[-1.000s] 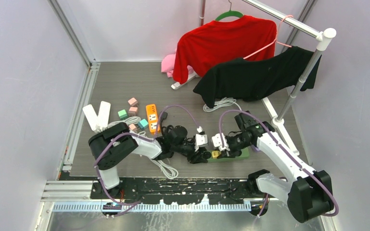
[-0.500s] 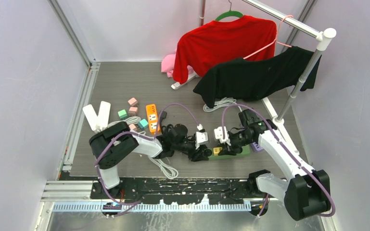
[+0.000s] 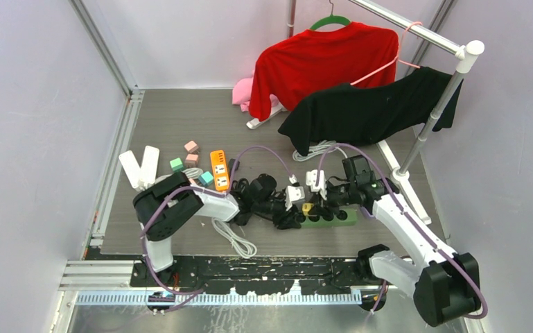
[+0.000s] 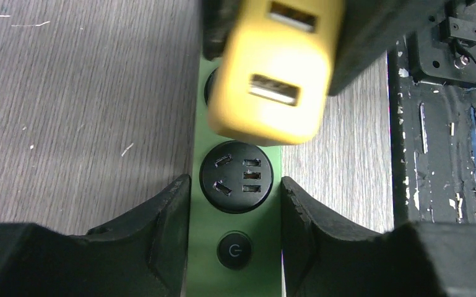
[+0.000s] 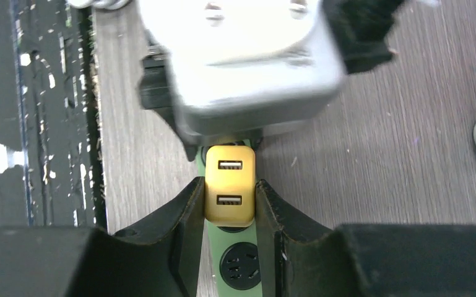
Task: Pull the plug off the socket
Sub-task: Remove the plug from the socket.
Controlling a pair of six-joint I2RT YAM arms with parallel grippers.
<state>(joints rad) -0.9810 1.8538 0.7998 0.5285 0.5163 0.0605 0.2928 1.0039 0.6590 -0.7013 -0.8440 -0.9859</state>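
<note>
Left claw (image 4: pixel 235 189): low, fingers pressed on green power strip's (image 4: pixel 234 278) sides.
Right claw (image 5: pixel 229 204): clamped on yellow USB charger (image 5: pixel 229 176).

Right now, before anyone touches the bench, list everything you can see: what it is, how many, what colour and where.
green power strip: 1, green, front centre
yellow plug: 1, yellow, at the green strip
orange power strip: 1, orange, left of centre
white power strips: 2, white, far left
small cubes: several, pink, green and teal, beside the orange strip
white cables: 3 coils, white, one below the shirts, one at front, one by the small cubes
shirts: 2, red and black, hanging at back
clothes rack: 1, white, back right
pink cloth: 1, pink, behind the red shirt
left gripper: 1, black, clamped across the green strip
right gripper: 1, black, shut on the plug
</note>
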